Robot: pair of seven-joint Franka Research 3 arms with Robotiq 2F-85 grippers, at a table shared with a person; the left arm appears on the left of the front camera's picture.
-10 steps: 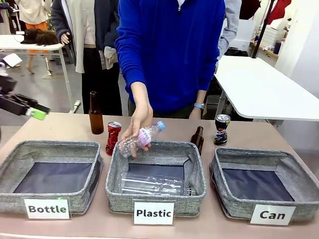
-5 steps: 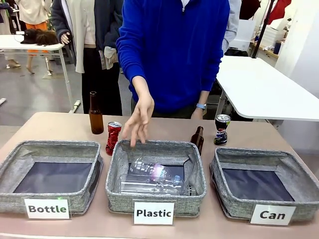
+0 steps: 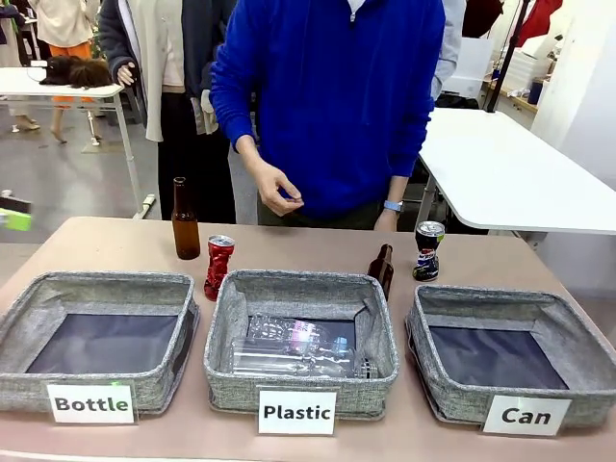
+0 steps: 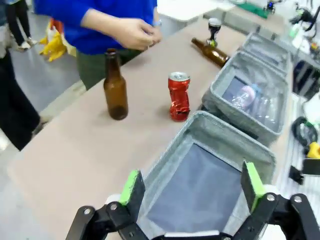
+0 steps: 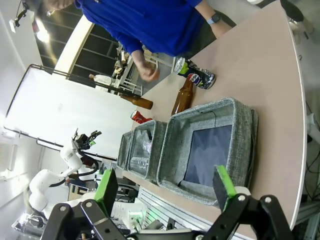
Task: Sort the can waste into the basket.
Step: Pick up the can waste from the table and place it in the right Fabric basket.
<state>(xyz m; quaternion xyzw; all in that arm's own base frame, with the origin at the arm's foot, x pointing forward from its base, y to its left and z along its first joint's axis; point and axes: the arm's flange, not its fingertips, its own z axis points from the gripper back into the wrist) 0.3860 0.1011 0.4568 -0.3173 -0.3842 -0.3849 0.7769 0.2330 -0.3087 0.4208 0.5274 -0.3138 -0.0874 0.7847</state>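
Just now the person's hand (image 3: 276,189) dropped its plastic bottle (image 3: 294,333) and withdrew. Likely next, the red can (image 3: 219,265) and dark can (image 3: 428,250) wait on the tabletop (image 3: 115,245), outside the Can basket (image 3: 539,306). The left gripper (image 4: 192,182) and right gripper (image 5: 165,184) hang released.

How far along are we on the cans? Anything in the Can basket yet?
Nothing done: the Can basket holds nothing. Nothing in hand: the left gripper and right gripper are both open and empty. Left: the red can at the Plastic basket's far left corner and the dark can behind the Can basket both must go in.
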